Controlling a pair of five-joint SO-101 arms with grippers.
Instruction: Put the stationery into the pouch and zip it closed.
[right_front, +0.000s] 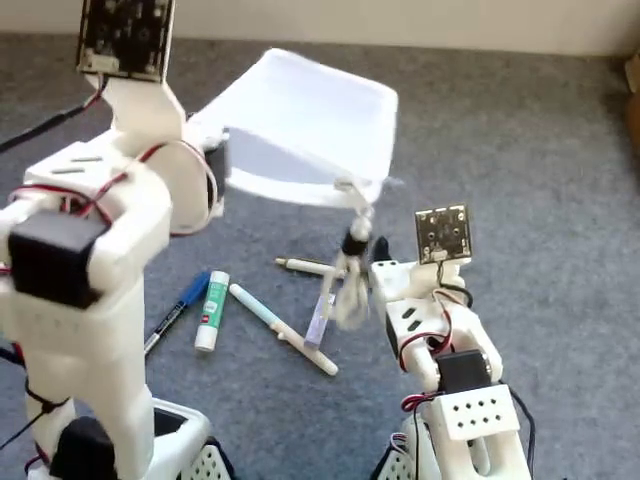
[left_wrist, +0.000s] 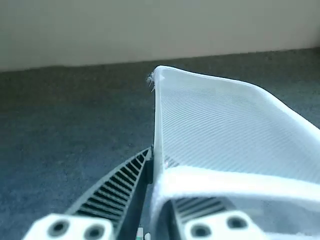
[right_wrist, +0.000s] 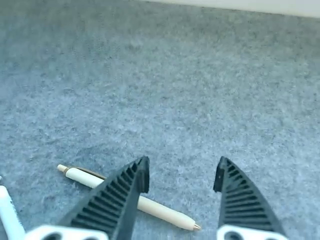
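Grey carpet (right_front: 520, 160) covers the work surface. The left gripper (left_wrist: 157, 161) is clenched on one edge of the white mesh pouch (right_front: 300, 120), holding it raised at a tilt. The right gripper (right_wrist: 183, 167) hangs with its fingers spread just above a cream pen (right_wrist: 165, 212). A glue stick (right_front: 212, 310), a blue marker (right_front: 180, 305) and a white pen (right_front: 280, 328) lie nearby on the carpet, outside the pouch.

We see soft, even light across the grey carpet (right_front: 520, 150), the pouch (right_front: 310, 110) glaring bright white, dimmer carpet in our left wrist view
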